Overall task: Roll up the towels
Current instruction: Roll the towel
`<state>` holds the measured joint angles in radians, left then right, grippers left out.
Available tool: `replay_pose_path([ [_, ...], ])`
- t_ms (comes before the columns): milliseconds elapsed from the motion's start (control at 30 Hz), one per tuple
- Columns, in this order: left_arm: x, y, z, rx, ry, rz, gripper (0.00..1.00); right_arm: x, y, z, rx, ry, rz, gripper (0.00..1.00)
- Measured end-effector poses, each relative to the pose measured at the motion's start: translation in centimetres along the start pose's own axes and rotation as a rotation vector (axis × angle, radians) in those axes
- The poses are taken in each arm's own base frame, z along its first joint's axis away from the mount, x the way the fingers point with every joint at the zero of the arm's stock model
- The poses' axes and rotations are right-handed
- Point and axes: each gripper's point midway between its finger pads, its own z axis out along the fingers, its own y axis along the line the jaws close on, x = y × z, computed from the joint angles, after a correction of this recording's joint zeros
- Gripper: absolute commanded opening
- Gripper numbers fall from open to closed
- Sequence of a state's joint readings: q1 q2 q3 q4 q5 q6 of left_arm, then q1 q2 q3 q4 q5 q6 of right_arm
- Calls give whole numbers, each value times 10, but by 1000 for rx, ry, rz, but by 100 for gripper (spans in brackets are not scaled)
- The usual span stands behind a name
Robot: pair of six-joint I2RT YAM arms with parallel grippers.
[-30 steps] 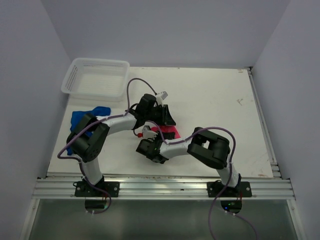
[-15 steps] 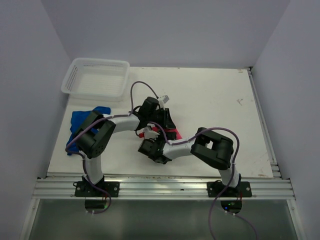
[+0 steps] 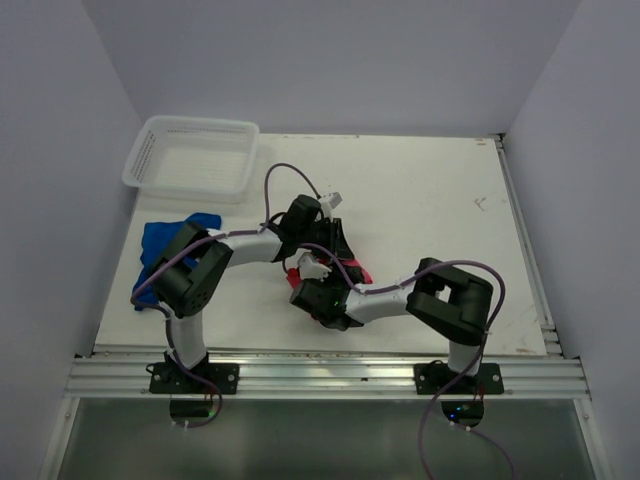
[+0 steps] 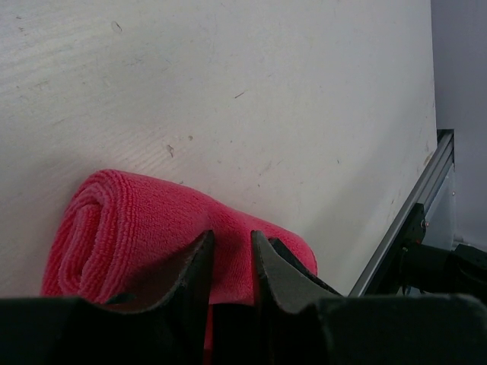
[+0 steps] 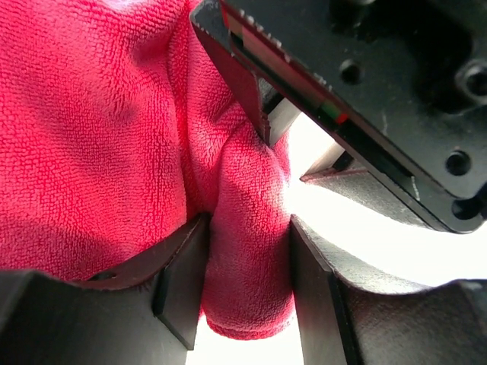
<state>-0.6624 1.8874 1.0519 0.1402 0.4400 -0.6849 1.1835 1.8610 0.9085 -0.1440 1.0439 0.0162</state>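
Near edge: one aluminium rail [image 3: 320, 378] with two arm bases bolted side by side, well short of the pink towel [image 4: 114, 228]. Pink towel lies on the white table [image 3: 430, 200], rolled; the spiral end shows in the left wrist view. It is sandwiched between both grippers. Right gripper [image 5: 247, 228] comes in from the towel's near side, jaws apart around a hanging fold of it. The cloth touches both inner faces, and I cannot tell if they squeeze or just flank it. Left gripper [image 4: 230, 237] sits on the towel's far side. Its jaws are nearly together but pinch nothing, the pink cloth showing in the narrow gap lying beyond them, with one finger tip poking into the fold in the right wrist view. Count: two towels, two arms, one basket. Blue towel [image 3: 160, 238] lies crumpled well left of the pink towel, at the table's left edge, partly hidden by the left arm's elbow. Open room: bare tabletop right of and beyond the pink towel, out to the right edge strip [image 3: 522, 250]. White mesh basket [image 3: 135, 165] stands far-left of the pink towel, at the back left corner just beyond the blue one. Plain walls [image 3: 330, 60] close off left, right and far sides.
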Motion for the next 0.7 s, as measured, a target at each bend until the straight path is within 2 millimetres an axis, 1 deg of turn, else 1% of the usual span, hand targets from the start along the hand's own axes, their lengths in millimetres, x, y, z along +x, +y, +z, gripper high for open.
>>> replay_pose_path([
  [67, 0, 0, 0, -1, 0, 0, 31, 0, 0, -1, -8, -2, 1, 53],
  [100, 0, 0, 0, -1, 0, 0, 31, 1, -1, -2, -13, -3, 3, 62],
  [133, 0, 0, 0, -2, 0, 0, 31, 2, -2, -3, -17, -4, 5, 86],
  [167, -1, 0, 0, -5, -3, 1, 30, 3, -5, -4, -13, -4, 5, 91],
  [200, -1, 1, 0, -9, -5, 1, 30, 3, -12, -5, 5, -5, -6, 91],
  [233, -2, 2, 1, -15, -9, 1, 30, 3, -16, -6, 4, -6, -5, 91],
  [333, -4, 2, 1, -26, -18, 4, 30, 7, -18, -9, -14, -9, 1, 92],
  [500, -1, 0, 1, -36, -15, 22, 30, 16, -21, -13, -45, -11, 17, 92],
  [533, 0, 1, 1, -35, -16, 24, 30, 17, -22, -14, -47, -14, 44, 92],
  [600, 0, 10, 1, -51, -15, 9, 30, 10, -28, -22, -67, -49, 138, 92],
  [700, -3, 21, -1, -68, -21, -10, 30, -12, -44, -35, -84, -123, 304, 92],
])
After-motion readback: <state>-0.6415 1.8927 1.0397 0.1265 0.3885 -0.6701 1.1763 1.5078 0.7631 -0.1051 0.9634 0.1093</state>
